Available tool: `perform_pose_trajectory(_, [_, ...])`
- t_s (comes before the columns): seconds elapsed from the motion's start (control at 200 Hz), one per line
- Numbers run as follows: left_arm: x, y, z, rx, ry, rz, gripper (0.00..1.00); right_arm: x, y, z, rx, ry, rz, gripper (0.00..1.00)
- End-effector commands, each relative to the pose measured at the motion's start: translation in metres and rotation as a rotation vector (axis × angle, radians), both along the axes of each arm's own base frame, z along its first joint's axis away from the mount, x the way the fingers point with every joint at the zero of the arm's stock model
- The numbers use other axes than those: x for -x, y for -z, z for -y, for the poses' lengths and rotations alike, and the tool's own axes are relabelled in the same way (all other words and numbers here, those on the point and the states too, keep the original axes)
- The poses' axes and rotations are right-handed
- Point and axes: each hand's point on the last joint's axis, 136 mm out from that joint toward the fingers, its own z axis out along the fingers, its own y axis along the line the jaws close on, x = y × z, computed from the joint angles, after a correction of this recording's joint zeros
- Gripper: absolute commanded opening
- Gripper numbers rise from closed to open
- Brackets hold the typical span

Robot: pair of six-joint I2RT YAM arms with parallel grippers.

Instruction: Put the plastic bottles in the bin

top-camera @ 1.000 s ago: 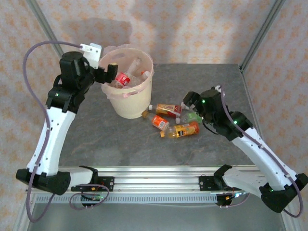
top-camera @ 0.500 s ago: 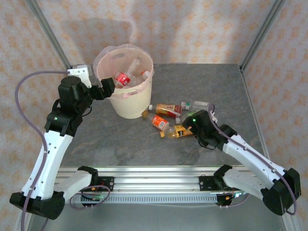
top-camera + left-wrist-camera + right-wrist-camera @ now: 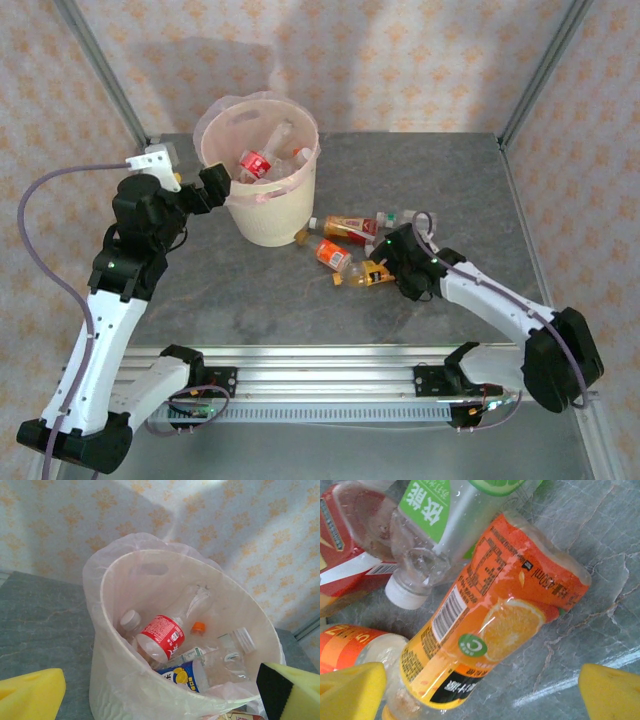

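Right, your right gripper (image 3: 480, 695) hovered jaws apart over the orange bottle (image 3: 495, 625); you needed to straddle its middle squarely, then close.

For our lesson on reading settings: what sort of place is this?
Likely a robot test cell: two arms bolted to an aluminium rail, a grey table fenced by metal posts, and a patterned backdrop.

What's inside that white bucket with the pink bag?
The bin holds a red-labelled bottle, a blue-labelled bottle, a clear bottle and an orange cap. Whatever lies beneath them is covered.
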Motion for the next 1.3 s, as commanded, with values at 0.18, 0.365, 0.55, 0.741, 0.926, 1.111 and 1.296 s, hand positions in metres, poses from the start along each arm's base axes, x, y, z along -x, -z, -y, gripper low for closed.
perform_pose_trajectory(0.18, [0.001,-0.015,-0.003,0.009,-0.011,0.055,1.00,-0.009,0.019,-0.001,0.019,-0.004,-0.048,0.99])
perform_pose_trajectory(0.365, [0.001,-0.013,-0.004,0.001,-0.016,0.050,1.00,-0.010,0.030,-0.002,0.036,-0.010,-0.077,0.99])
perform_pose_trajectory(0.55, [0.002,-0.013,-0.004,-0.003,-0.014,0.048,1.00,-0.008,0.041,0.004,0.063,0.000,-0.095,0.98])
perform_pose_trajectory(0.741, [0.002,-0.013,-0.003,-0.003,-0.010,0.047,1.00,-0.003,0.048,0.018,0.083,0.040,-0.095,0.94])
perform_pose_trajectory(0.926, [0.002,-0.013,-0.003,-0.001,-0.010,0.048,1.00,0.003,0.055,0.032,0.091,0.072,-0.107,0.90])
perform_pose_trajectory(1.111, [0.002,-0.013,-0.004,0.008,-0.019,0.044,1.00,0.007,0.059,0.036,0.094,0.074,-0.109,0.82])
perform_pose_trajectory(1.296, [0.003,-0.014,-0.010,0.047,-0.058,0.045,1.00,0.008,0.057,0.036,0.089,0.068,-0.105,0.65])
